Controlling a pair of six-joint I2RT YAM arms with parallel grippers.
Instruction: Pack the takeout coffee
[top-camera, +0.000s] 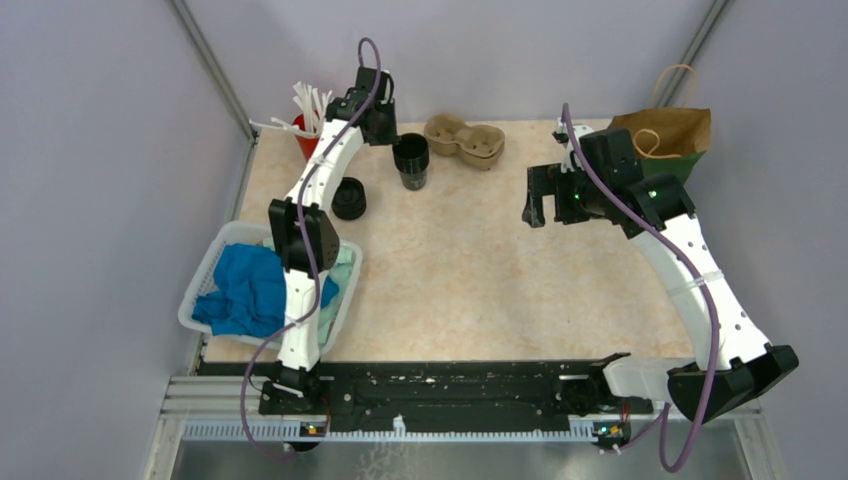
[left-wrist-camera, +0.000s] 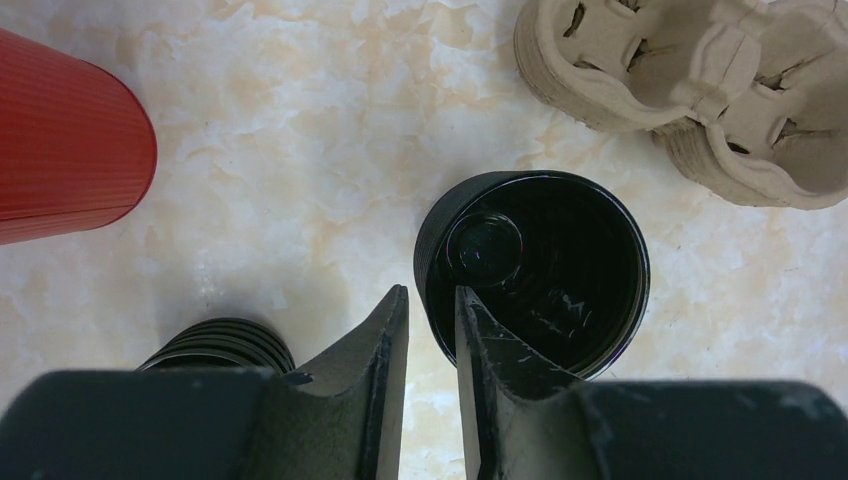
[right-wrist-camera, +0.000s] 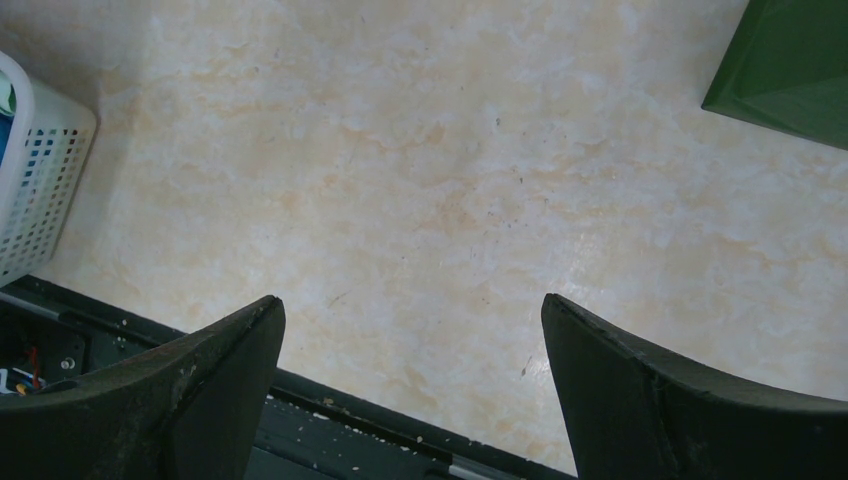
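The cup (top-camera: 411, 162) is seen standing upright on the tabletop (top-camera: 480, 270), toward 11 o'clock of the surface in the top view. Its long axis is vertical, with the open mouth turned up and the narrow base set down. The black lid (top-camera: 348, 198) is laid flat on the tabletop at 8 o'clock of the cup, apart from it. A pulp tray (top-camera: 465, 140) is found near the cup at 2 o'clock, and a red cup (top-camera: 305, 138) at 10 o'clock.

In the left wrist view the cup's near wall is straddled by the left tool (left-wrist-camera: 430, 292). One finger (left-wrist-camera: 385, 350) is placed outside the rim and the other inside the mouth, so most of the cup lies at 1 o'clock of the fingertips. The jaws are drawn narrow, but whether the wall is pinched cannot be told.

The right tool (right-wrist-camera: 410, 300) is held released, its jaws spread wide over bare tabletop, well apart at 3 o'clock of the cup.
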